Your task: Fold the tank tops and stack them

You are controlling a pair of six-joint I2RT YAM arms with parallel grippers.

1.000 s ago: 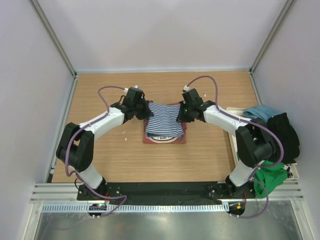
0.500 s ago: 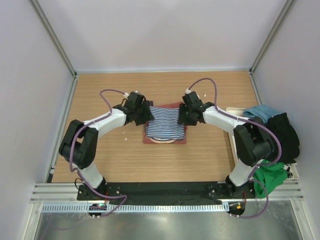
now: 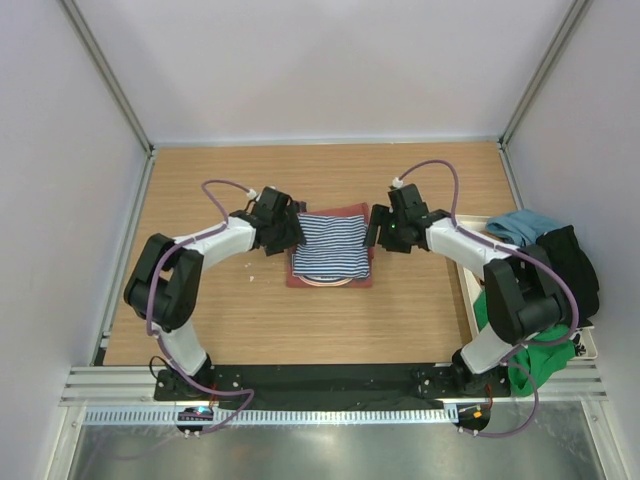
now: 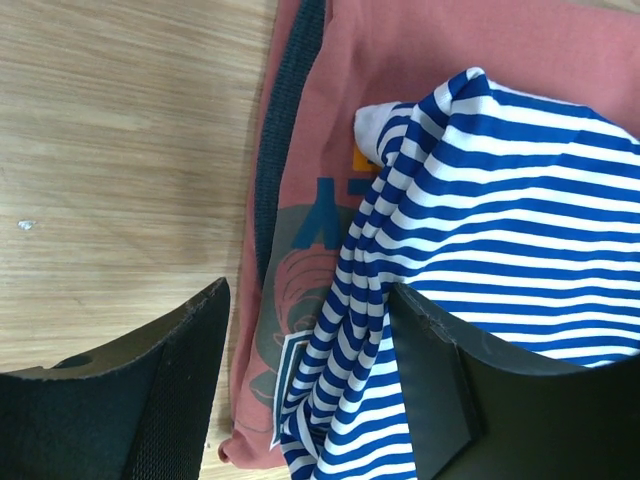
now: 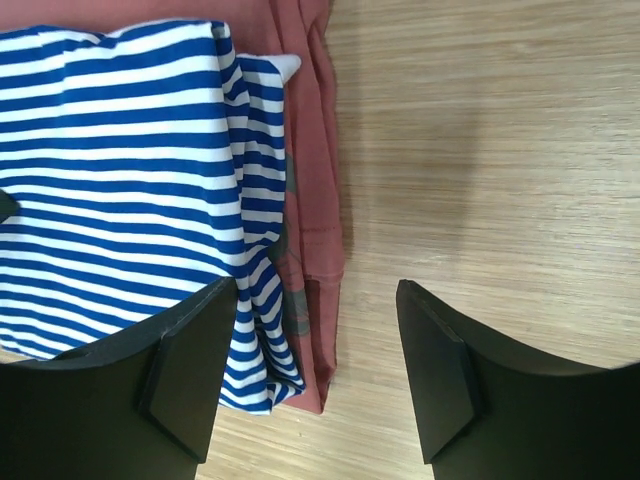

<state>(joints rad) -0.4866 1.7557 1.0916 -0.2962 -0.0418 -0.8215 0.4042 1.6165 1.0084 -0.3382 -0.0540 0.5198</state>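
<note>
The navy-and-white striped tank top [image 3: 332, 245] lies folded on the folded rust-red tank top [image 3: 300, 280] in the middle of the table. My left gripper [image 3: 290, 232] stands open at the stack's left edge. In the left wrist view the left gripper [image 4: 310, 390] straddles a loose fold of the striped top [image 4: 500, 220] over the red top [image 4: 400, 50] without pinching it. My right gripper [image 3: 378, 232] stands open at the right edge. In the right wrist view the right gripper [image 5: 315, 370] hangs over the edges of the striped top [image 5: 110, 170] and the red top [image 5: 315, 200].
A white tray [image 3: 462, 222] at the right table edge holds a teal cloth [image 3: 520, 225], a black cloth [image 3: 565, 270] and a green cloth [image 3: 540, 355]. Pale enclosure walls rise at the left, back and right. Bare wood surrounds the stack.
Both grippers have opened and let go of the striped top, which has settled flatter on the red one. The right gripper has drawn back to the right, off the stack.
</note>
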